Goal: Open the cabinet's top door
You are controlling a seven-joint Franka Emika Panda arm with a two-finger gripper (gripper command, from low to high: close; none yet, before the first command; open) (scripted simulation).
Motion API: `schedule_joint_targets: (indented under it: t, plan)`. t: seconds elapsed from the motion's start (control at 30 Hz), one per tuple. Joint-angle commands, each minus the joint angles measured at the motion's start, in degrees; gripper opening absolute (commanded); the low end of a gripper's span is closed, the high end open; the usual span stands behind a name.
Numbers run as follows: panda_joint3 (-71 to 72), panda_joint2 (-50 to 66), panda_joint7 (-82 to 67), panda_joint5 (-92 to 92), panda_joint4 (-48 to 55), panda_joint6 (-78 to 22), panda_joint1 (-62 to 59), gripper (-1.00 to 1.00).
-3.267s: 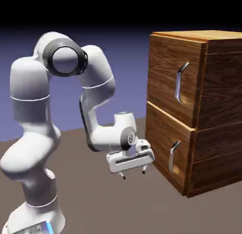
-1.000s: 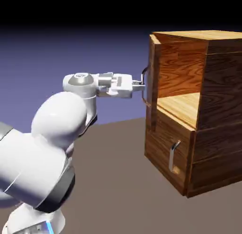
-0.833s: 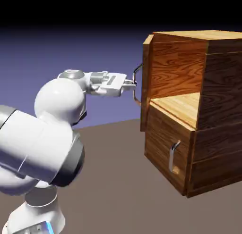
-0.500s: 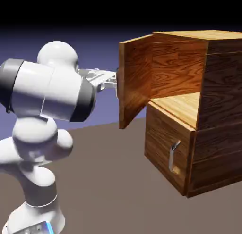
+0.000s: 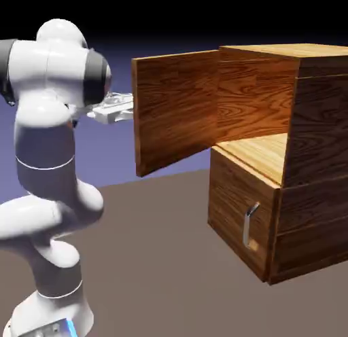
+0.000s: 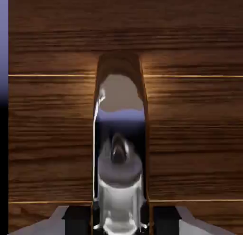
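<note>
Top door [image 5: 175, 110] of the cabinet [image 5: 299, 159] swung wide to the exterior view's left, inner face toward the camera, upper compartment exposed with its pale floor visible. Door hinged at the cabinet's front corner, standing well clear of the opening. Lower panel [image 5: 241, 217] shut, its small handle [image 5: 250, 223] untouched. Gripper [image 5: 122, 111] at the door's far side, mostly hidden behind the free edge of the panel; only the white hand body visible beside it. In the hand view, silver bar handle [image 6: 118, 149] filling the centre between the finger tips [image 6: 78, 217], wood grain of the door face close behind. Fingers closed tight on the bar handle. Task judged essentially done: door open by a wide angle, nothing further required beyond perhaps a little extra swing and then release of the handle. Arm [image 5: 51, 159] folded upright at the exterior view's left.
</note>
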Motion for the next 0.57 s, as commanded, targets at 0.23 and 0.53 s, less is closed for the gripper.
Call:
schedule_joint_targets:
  t: [0.23,0.53]
  plan:
    - [-1.8,-16.39,0.39,10.23,16.3,-3.3,-1.14,-1.0]
    - [-3.47,-31.04,-2.71,17.06,32.8,-7.88,-4.18,1.0]
